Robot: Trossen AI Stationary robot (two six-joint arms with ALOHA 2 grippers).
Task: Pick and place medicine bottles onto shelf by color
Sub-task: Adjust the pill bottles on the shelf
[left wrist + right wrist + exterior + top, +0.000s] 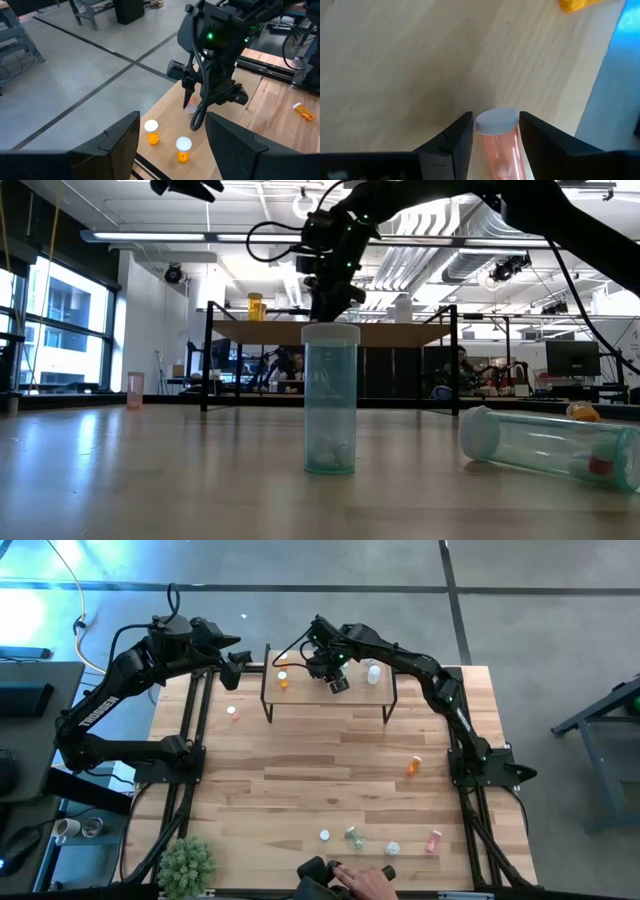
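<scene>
Right gripper (495, 137) over the shelf (350, 695): fingers open around a pink bottle (499, 142), white cap, upright between them. Left gripper (172, 145) off the shelf's left end, fingers apart, holding nothing. 2 orange bottles (152, 133) stand on the shelf's left part, a clear one (373, 672) toward the right. Other bottles sit scattered on the bench (300, 780): 1 green upright (330, 400), some lying. No readable labels.
</scene>
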